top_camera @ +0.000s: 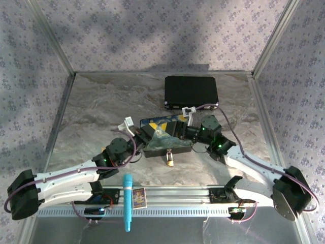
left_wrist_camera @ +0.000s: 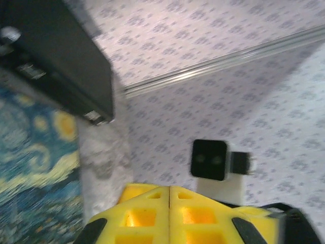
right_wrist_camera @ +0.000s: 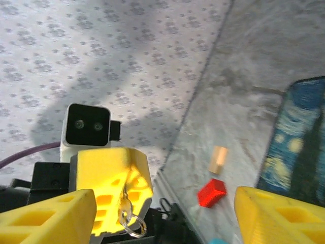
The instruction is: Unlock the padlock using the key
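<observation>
Facing each other across a painted box (top_camera: 165,133) at the centre of the table (top_camera: 101,101), the two arms stand tip to tip, as we see from above. The padlock (top_camera: 169,159), small and brass-gold, sits at the box's 6 o'clock edge, apart from both tips.

In the left wrist view we find the left end effector (left_wrist_camera: 169,198) pressed closed, its yellow fingers (left_wrist_camera: 142,218) meeting along one seam. The right wrist view shows us what it grips: a silver key (right_wrist_camera: 125,203), with a ring (right_wrist_camera: 133,227) dangling under it.

The right end effector (right_wrist_camera: 162,203) stands wide with nothing in its grasp. Its fingers sit at that frame's 7 and 5 o'clock corners, with the key-bearing tip between them. Beyond them, on the marble-patterned table, we see a tan block (right_wrist_camera: 218,159) with a red block (right_wrist_camera: 211,193) just beside it at its 7 o'clock. In that view both lie at 9 o'clock of the box.

From above, a black case (top_camera: 191,91) rests at the box's 12 o'clock, near the far wall. A blue pen (top_camera: 127,202) lies by the near edge, at 7 o'clock of the box.
</observation>
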`<action>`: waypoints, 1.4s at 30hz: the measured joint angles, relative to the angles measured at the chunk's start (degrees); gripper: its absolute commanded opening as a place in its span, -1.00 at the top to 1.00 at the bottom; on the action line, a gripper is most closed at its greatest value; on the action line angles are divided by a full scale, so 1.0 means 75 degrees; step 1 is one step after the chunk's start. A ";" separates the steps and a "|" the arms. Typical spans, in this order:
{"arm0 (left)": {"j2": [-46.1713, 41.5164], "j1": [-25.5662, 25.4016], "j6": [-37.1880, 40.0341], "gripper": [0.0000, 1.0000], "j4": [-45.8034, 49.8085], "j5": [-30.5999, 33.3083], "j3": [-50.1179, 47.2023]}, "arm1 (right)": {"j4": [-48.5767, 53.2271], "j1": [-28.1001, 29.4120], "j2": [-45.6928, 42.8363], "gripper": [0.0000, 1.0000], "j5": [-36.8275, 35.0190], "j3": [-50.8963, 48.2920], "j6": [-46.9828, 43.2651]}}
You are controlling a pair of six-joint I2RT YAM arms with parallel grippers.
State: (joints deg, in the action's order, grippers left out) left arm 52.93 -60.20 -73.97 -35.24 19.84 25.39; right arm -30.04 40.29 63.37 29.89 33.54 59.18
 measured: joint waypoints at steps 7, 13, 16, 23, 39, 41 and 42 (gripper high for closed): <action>0.0216 0.0443 0.0210 1.00 -0.1058 -0.0624 -0.0303 | -0.1454 0.0472 0.0443 0.06 0.0414 -0.0006 0.0396; 0.0085 0.0443 0.0396 1.00 -0.1247 -0.0708 -0.0306 | -0.2017 0.0490 0.0504 0.22 0.0481 -0.0006 0.0440; 0.0041 0.0443 0.0440 1.00 -0.1326 -0.0737 -0.0306 | -0.2285 0.0490 0.0691 0.34 0.0539 -0.0003 0.0539; 0.0058 0.0466 0.0460 1.00 -0.1489 -0.0822 -0.0306 | -0.2439 0.0490 0.0825 0.73 0.0615 -0.0003 0.0656; 0.0251 0.0472 0.0455 1.00 -0.1521 -0.0933 -0.0306 | -0.2640 0.0463 0.1084 0.84 0.0615 -0.0003 0.0819; 0.0242 0.0472 0.0455 1.00 -0.1527 -0.0921 -0.0306 | -0.2655 0.0437 0.1087 0.92 0.0615 -0.0003 0.0877; 0.0242 0.0472 0.0458 1.00 -0.1527 -0.0915 -0.0306 | -0.2658 0.0423 0.1087 0.96 0.0615 -0.0012 0.0909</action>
State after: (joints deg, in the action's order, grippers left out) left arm 54.74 -56.66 -70.54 -46.70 12.97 23.09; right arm -49.98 43.46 71.53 34.50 33.45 66.00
